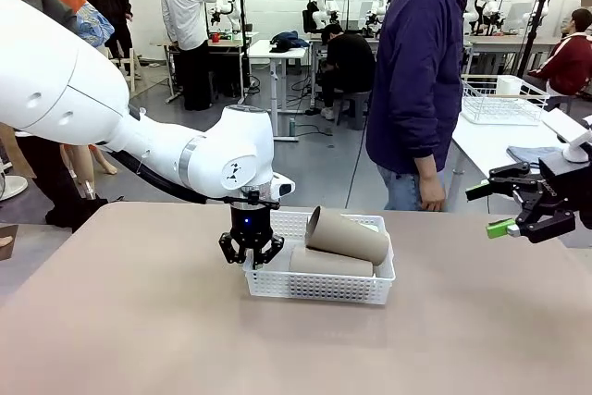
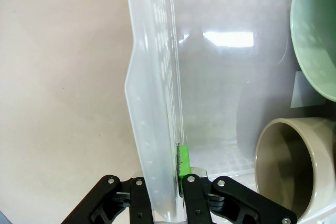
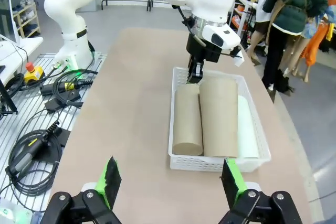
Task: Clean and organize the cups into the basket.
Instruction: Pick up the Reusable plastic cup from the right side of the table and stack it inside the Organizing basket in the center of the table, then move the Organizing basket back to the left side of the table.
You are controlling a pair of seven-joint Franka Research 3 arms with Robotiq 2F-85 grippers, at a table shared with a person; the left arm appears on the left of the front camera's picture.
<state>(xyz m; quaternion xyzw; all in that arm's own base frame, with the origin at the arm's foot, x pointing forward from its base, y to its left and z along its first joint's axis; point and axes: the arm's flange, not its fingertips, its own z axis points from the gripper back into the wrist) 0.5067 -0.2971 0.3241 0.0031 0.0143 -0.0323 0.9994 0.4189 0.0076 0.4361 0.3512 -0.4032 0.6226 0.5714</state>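
The left end effector (image 1: 251, 252) is pinching the short end wall of the basket (image 1: 319, 286), one finger inside and one outside, as the left wrist view is showing with the lattice wall (image 2: 155, 129) running up between the closed fingers; this grip is probably there to steady or shift the basket on the desk (image 1: 139, 321) rather than to handle a cup. The basket is sitting near the middle of the desk, a little toward the far side where a person (image 1: 421, 80) is standing with an arm hanging down. Three cups are lying inside it: two brown cups (image 3: 187, 119) (image 3: 219, 115) side by side, and one pale green cup (image 3: 247, 129) along the wall beside them. From the front, the upper brown cup (image 1: 347, 233) is resting tilted on top of the lower one (image 1: 328, 263), probably because the basket is too narrow for all three to lie flat. In the left wrist view the open mouths of a brown cup (image 2: 286, 166) and the green cup (image 2: 317, 35) are facing the camera at the grasped end. The right end effector (image 3: 170, 182) is hanging wide open and empty, well apart from the basket at the right edge of the desk, seemingly waiting. With all three cups already in the basket, the job is looking close to done.
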